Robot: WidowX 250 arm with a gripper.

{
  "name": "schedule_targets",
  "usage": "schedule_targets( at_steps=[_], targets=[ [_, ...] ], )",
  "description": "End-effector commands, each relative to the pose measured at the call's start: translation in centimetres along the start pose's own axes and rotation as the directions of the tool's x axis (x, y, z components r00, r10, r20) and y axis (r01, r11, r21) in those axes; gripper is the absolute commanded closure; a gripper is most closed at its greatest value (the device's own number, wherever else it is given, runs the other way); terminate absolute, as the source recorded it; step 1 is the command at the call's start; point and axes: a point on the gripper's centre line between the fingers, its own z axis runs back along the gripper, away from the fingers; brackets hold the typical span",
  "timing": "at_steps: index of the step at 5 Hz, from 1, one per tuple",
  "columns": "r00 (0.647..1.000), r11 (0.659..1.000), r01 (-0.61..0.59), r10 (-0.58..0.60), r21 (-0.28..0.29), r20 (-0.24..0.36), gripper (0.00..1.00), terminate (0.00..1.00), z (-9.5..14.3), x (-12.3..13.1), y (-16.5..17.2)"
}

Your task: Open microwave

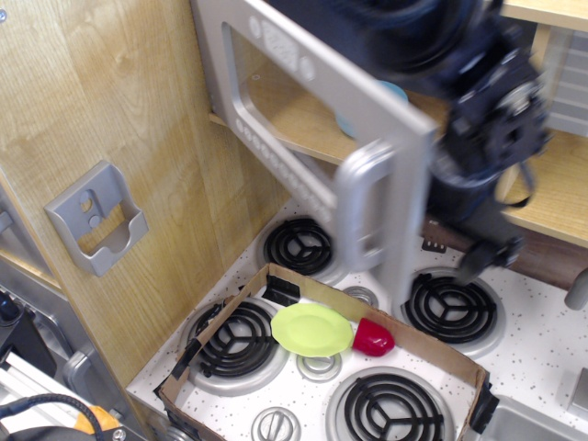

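A: Where's the microwave (276,101) rel. to the arm?

B: Top centre, set in a wood cabinet above a toy stove. Its door hangs part open, hinged at the left edge, free edge angled out toward the camera. The silver handle (360,207) runs vertical near that free edge.

A: And the claw (487,253)?

B: Dark, blurred, just right of & behind the door's free edge, so the door lies to its left. Can't tell if it's released or clenched, or if it touches the door; nothing visibly held.

A: Next move?

B: Likely pushing the door further left/outward about its hinge.

A: Below?

B: Worktop (542,340) w/ burners, cardboard tray (230,308), green plate (310,329), red cup (372,338).
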Motion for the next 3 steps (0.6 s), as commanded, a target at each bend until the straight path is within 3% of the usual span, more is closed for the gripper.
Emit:
schedule_targets(
  at_steps=[1,2,3],
  targets=[
    [0.982,0.98,-0.186,0.188,0.065,-0.032,0.0,0.0,3.6,-5.8,-0.1],
    [0.97,0.968,-0.235,0.239,0.086,-0.04,0.0,0.0,4.1,-8.4,0.5],
    [0.942,0.946,-0.32,0.324,0.056,-0.086,0.0,1.0,3.3,-9.9,1.4]
  ],
)
